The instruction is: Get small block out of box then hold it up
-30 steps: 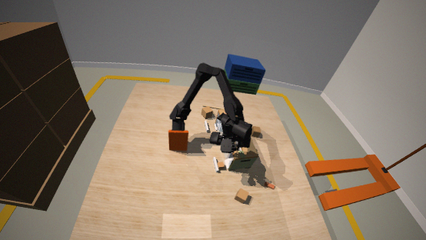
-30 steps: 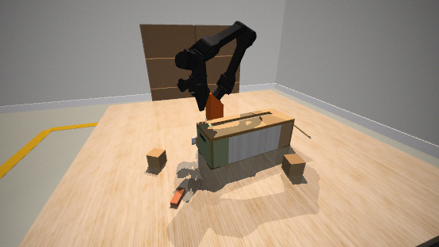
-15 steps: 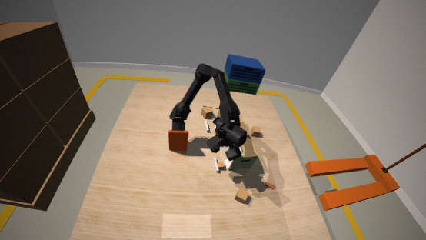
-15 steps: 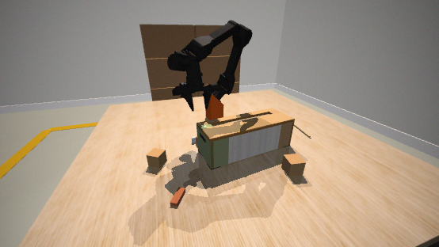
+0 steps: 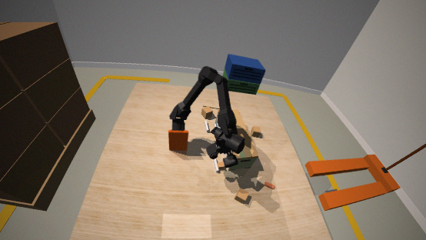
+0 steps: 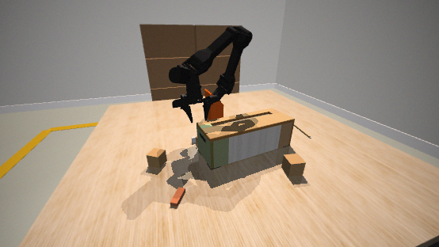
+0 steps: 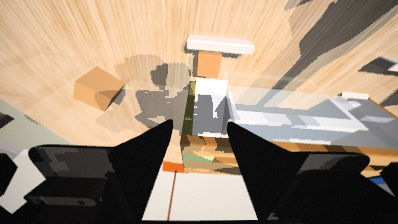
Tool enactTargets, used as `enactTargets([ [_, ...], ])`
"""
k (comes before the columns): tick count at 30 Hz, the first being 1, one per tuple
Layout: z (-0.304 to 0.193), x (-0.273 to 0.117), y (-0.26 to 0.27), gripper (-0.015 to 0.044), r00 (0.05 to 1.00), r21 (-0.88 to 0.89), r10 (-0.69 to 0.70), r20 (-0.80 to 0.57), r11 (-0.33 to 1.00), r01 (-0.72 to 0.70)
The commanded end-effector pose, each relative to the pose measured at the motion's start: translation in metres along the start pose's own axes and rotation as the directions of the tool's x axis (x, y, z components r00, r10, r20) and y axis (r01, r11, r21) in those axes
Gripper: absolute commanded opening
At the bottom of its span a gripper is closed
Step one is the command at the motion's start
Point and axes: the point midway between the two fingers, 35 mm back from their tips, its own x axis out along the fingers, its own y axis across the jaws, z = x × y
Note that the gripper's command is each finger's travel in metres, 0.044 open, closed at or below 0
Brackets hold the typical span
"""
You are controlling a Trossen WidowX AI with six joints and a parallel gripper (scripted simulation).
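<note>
Task block: the small orange-tan block (image 5: 221,165) (image 7: 209,64) is outside the box (image 5: 246,163) (image 6: 277,115) (image 7: 210,145), on the surface (image 5: 131,185) (image 6: 131,131) (image 7: 150,25), just beside the open end.
White bars: the wrist view shows well the near white bar (image 5: 216,165) (image 7: 220,44), on the far side of the block from the box; top view shows also another white bar (image 5: 207,126) farther along.
Block by view: wrist view shows it clearly, top view only in part near the arm (image 5: 224,101) (image 6: 235,55); in exterior view I cannot make it out.
Jaws: the jaws (image 5: 221,155) (image 6: 199,120) stand a bit more than half open, with nothing between them. Exterior view tells that they are above the surface, near the box's green end.
Wooden cubes: top view shows three, namely the end cube (image 5: 242,196) (image 6: 156,158), the side cube (image 5: 255,131) (image 6: 294,165) and the far cube (image 5: 207,112); exterior view shows only the first two.
Orange stick: the orange stick (image 5: 269,185) (image 6: 177,196) lies flat in top and exterior views.
</note>
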Motion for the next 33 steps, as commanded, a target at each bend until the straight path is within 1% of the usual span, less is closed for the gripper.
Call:
enactTargets([
  [1,0.027,0.041,-0.009,0.0285,1.000,0.030,-0.026,0.009,0.999,0.026],
  [7,0.027,0.042,-0.009,0.0285,1.000,0.030,-0.026,0.009,0.999,0.026],
  [33,0.043,0.081,-0.010,0.0285,1.000,0.030,-0.026,0.009,0.999,0.026],
])
